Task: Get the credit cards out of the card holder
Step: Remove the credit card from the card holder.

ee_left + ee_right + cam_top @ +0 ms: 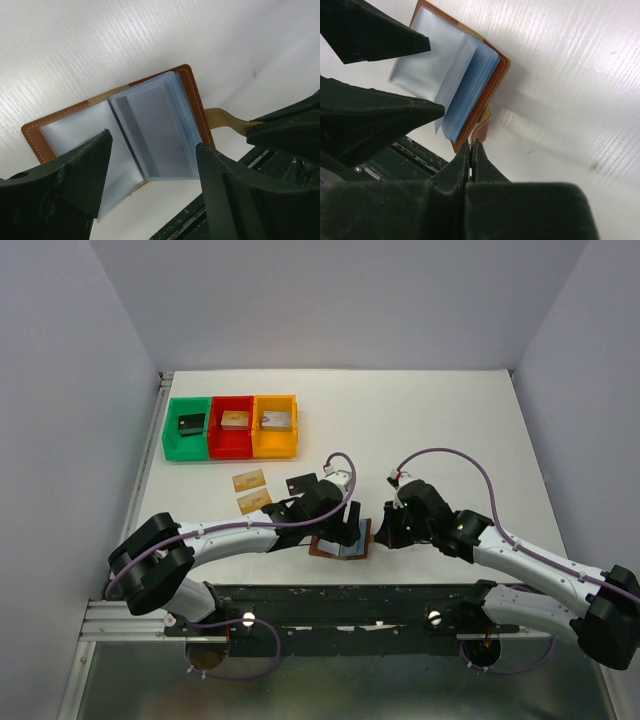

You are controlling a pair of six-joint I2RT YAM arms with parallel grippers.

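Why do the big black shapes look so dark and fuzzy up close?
Left wrist view: the left gripper sits right by the lens, so it looks dark and soft while the card holder is sharp. Right wrist view: same for the right gripper, and the card holder casts a soft shadow on the table.

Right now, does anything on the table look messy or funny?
Nothing broken or spilled. The card holder lies open and crooked at the near edge of the table, its clear pockets fanned up, not flat, while the right gripper pinches its tab. Three credit cards lie loose and tilted behind it to the left.
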